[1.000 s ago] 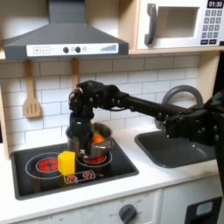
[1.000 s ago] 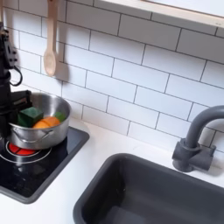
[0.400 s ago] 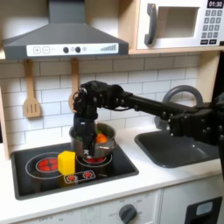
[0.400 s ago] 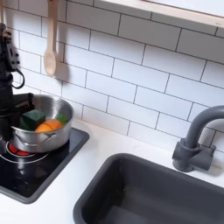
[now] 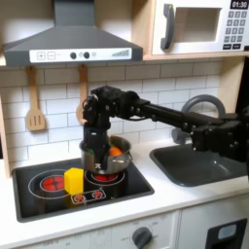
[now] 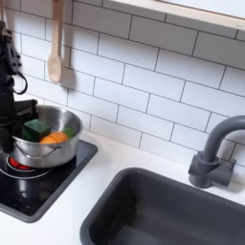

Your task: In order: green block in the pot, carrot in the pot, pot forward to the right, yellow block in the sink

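The white counter point(image 6: 115, 182) carried a black stovetop point(image 5: 117, 190) and, at the first exterior view's right, the dark grey sink point(image 5: 199, 167) with its arched faucet point(image 6: 212, 153). The black arm point(image 5: 160, 112) reached from the first exterior view's right across to the stovetop. There the silver pot point(image 6: 43, 153) sat on the burner nearest the sink.

The tool point(image 5: 94, 156) was down at the pot's rim on the side toward the first exterior view's left. It appeared to pinch that rim, though the arm's bulk hid the tips and I could not tell for certain.

Inside the pot, in the second exterior view, lay the carrot point(image 6: 53, 138) and the green block point(image 6: 36, 126), touching each other. The yellow block point(image 5: 74, 179) stood on the stovetop just beside the pot, toward the first exterior view's left.

By that layout, the first two steps looked done and the drag was the step in hand. The pot was probably light and stiff, with thin smooth metal walls. Those walls would slip easily, so the rim was the sensible hold, one finger inside and one outside. The yellow block seemed light and rigid, best taken across two flat opposite faces.
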Robot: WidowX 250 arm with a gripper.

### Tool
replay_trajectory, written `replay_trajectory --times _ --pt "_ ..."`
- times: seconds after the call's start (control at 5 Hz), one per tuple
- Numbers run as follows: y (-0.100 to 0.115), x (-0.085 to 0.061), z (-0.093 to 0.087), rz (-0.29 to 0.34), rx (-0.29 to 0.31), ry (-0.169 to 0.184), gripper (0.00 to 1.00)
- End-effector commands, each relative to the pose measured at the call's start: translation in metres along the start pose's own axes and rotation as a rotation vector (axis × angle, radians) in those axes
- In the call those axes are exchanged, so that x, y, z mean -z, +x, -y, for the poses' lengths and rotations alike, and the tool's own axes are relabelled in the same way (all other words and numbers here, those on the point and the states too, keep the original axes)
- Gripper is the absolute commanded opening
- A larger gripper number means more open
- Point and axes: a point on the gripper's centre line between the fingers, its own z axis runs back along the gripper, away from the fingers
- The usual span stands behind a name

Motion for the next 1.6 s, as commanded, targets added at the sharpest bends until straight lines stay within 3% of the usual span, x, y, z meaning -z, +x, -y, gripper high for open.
replay_trajectory --times 0.0,0.2,0.4,1.4 --pt "0.003 -0.010 -0.014 0.021 -0.018 -0.018 0.00" --pt "0.001 -0.013 -0.020 0.032 -0.010 -0.018 0.00" --pt "-0.005 -0.001 -0.021 0.007 0.005 0.001 0.00" --pt "-0.009 -0.001 -0.043 0.021 -0.007 0.001 0.00"
